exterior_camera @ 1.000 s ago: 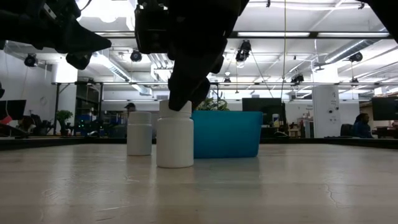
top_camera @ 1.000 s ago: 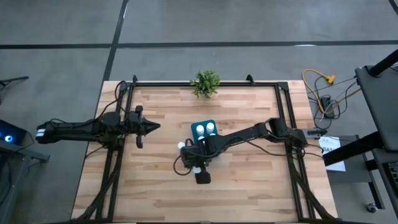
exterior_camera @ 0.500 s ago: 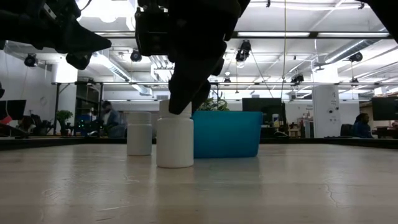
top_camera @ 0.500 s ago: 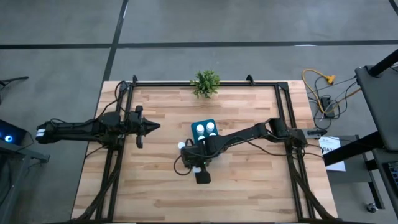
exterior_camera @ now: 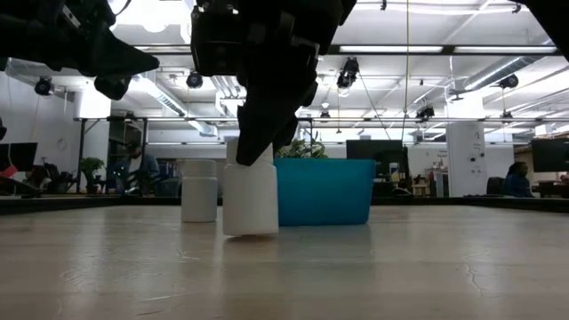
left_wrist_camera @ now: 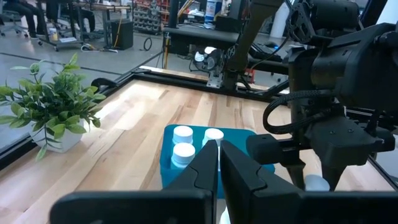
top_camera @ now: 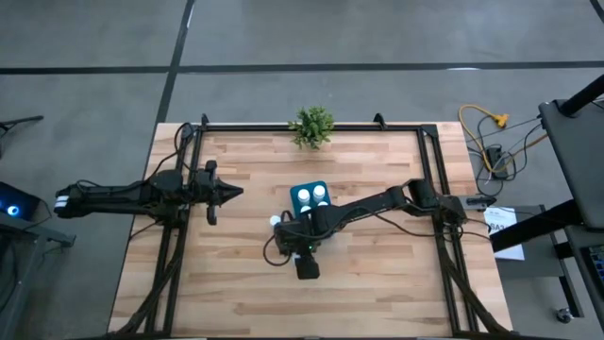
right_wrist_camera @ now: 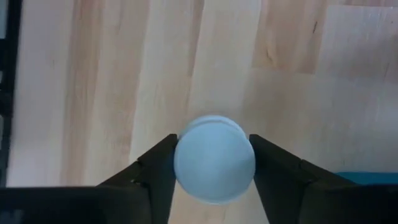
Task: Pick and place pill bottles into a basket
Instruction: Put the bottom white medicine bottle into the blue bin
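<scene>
- The right gripper (right_wrist_camera: pixel 214 163) hangs over the middle of the bench (top_camera: pixel 377 274), just in front of the basket (exterior_camera: pixel 324 191).
- Its fingers (right_wrist_camera: pixel 155 165) are clamped on the cap of one pill bottle (exterior_camera: pixel 251 197), one finger on each side.
- In the low view that bottle looks a tiny bit off the wood, so I think the step in hand is the pick-up.
- A second pill bottle (exterior_camera: pixel 199 190) stands on the bench just beside it.
- Four white caps (left_wrist_camera: pixel 183 132) show inside the blue basket.
- The left gripper (top_camera: pixel 226 192) waits well off to the side with its fingers pressed together, holding nothing.
- Next, the held bottle needs to go up higher than the basket wall, then over it, then down into a free spot.
</scene>
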Tool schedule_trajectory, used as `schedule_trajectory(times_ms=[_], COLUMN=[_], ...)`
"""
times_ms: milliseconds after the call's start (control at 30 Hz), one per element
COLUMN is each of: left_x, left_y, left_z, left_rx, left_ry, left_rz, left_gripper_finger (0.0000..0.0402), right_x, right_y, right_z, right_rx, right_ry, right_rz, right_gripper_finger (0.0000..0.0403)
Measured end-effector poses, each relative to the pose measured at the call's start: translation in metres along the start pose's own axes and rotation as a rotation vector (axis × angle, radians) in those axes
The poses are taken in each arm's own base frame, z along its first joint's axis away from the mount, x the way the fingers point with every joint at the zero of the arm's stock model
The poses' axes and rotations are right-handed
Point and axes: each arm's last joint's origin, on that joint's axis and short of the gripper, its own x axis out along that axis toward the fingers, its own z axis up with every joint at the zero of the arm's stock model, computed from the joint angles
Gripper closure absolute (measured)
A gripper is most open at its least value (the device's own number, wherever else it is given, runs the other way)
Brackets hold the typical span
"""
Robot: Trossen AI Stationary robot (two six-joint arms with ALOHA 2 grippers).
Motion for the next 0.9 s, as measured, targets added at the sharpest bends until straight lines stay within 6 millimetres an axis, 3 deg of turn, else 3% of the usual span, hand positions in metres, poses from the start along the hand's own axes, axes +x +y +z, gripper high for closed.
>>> schedule_trajectory(times_ms=[133,533,900], left_x=[0.0,0.0,0.0], left_y=[0.0,0.0,0.0], left_z=[0.0,0.0,0.0], left_rx=[0.0,0.0,-0.001], left_ry=[0.0,-0.001,-0.004], left_rz=[0.0,0.0,0.0], left_gripper_finger=[0.0402,0.0402,0.0402], right_x=[0.0,-0.003,-0.028], right_y=[0.0,0.002,0.009], right_z=[0.0,0.002,0.017], right_rx=[-0.011,-0.026,-0.067], right_ry=[-0.002,-0.003,-0.038], right_rz=[0.013,0.01,-0.044], right_gripper_finger=[0.0252,0.0253,0.0253])
